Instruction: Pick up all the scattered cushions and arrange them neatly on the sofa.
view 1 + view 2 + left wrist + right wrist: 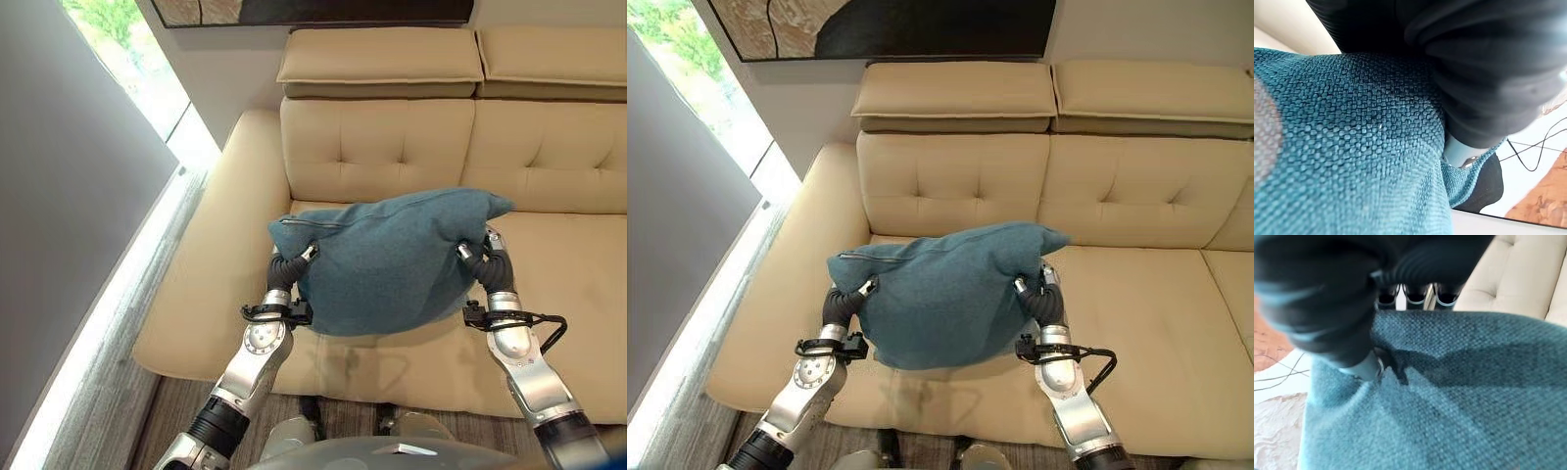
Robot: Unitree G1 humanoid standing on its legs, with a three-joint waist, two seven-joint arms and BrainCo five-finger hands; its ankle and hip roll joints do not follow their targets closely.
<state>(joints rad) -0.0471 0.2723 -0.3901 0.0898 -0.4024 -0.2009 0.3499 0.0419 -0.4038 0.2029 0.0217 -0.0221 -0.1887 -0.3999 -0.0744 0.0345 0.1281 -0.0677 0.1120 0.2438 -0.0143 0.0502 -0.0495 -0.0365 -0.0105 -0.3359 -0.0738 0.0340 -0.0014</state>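
Both hands, left [290,266] and right [487,257], clutch the cushion [387,259]; best lower it level against the sofa [392,147] back

Wall: pale, framed picture [892,24] above | Window [127,49]: bright daylight, left side | Floor [108,411]: grey wood planks | Curtain [59,245]: grey

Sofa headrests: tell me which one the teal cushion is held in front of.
The left headrest, nearest the sofa's armrest. The teal cushion, between the left hand and right hand, sits below it; the other headrest lies further right.
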